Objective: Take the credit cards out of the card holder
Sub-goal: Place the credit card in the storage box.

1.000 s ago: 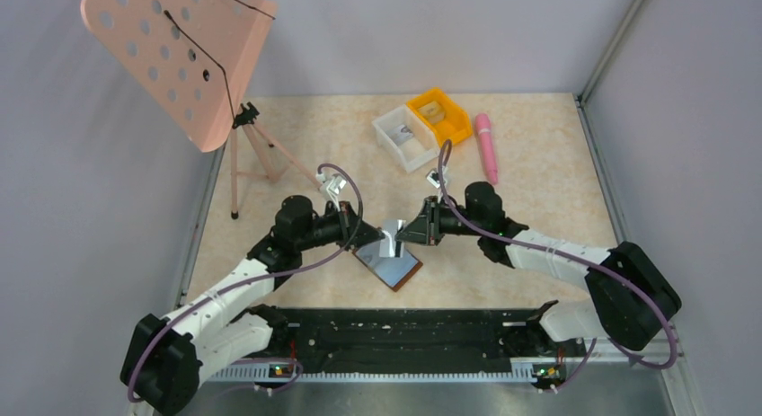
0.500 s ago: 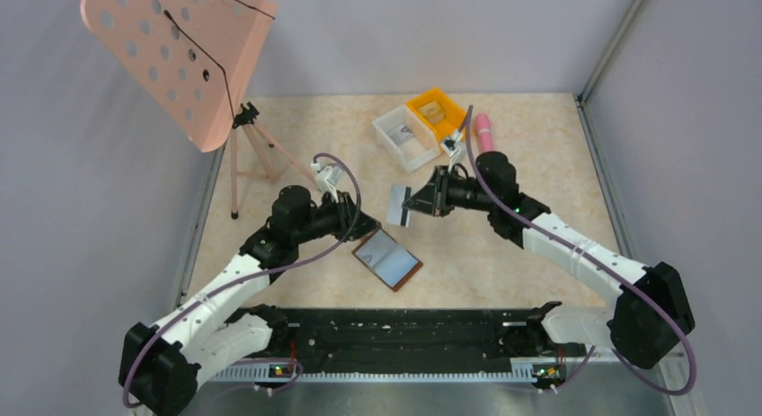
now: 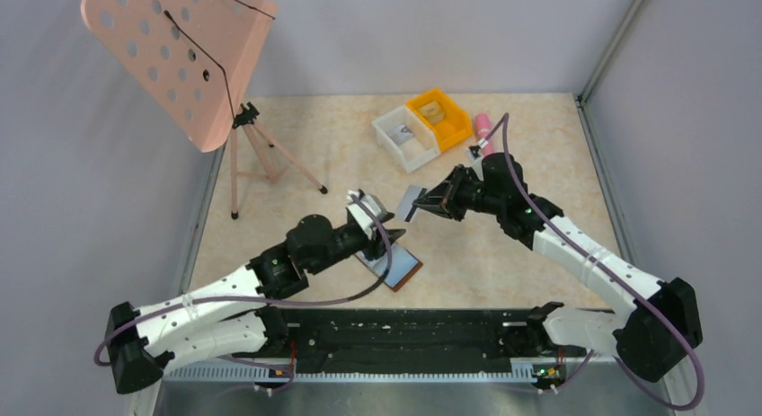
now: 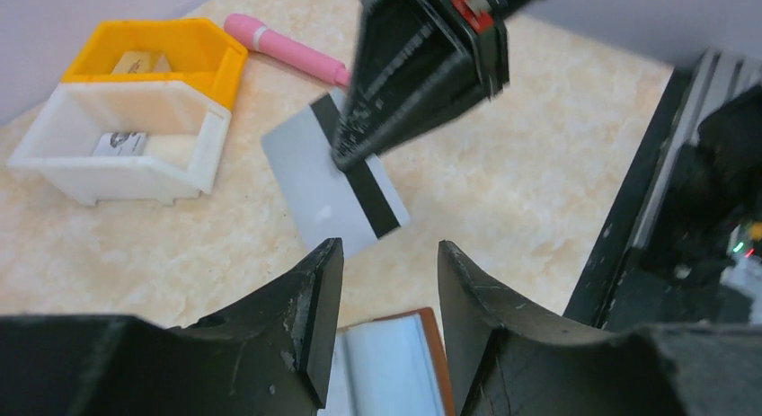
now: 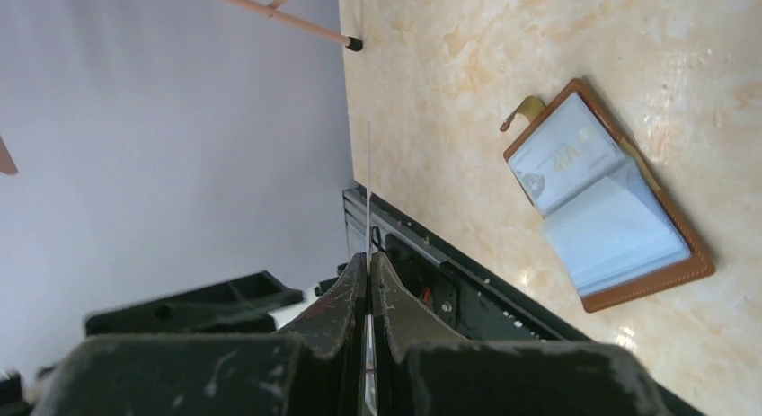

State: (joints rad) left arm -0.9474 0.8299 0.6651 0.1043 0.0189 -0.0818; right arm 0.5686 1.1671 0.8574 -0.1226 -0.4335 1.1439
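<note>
Your right gripper (image 5: 369, 257) has its fingers pressed together on a card (image 4: 316, 187), grey with a black stripe. It holds the card by one edge, up off the table (image 3: 503, 254), just beyond the holder (image 5: 606, 196) and apart from it. From the right wrist you see that card edge-on, as a thin line rising from the fingertips. Your left gripper (image 4: 388, 250) hangs low over the holder's far end with its fingers (image 4: 310, 317) apart and nothing between them. The holder lies open and flat on the table near the front rail, pale pockets up, brown rim showing, its clasp tab sticking out at one corner. One pocket shows faint lettering; you cannot tell whether a card sits in it. At the far side a white bin (image 3: 402, 136) and an orange bin (image 3: 440, 116) stand touching, with a pink pen (image 3: 482, 123) just beside them. A pink stand (image 3: 175, 57) is at the far left.
</note>
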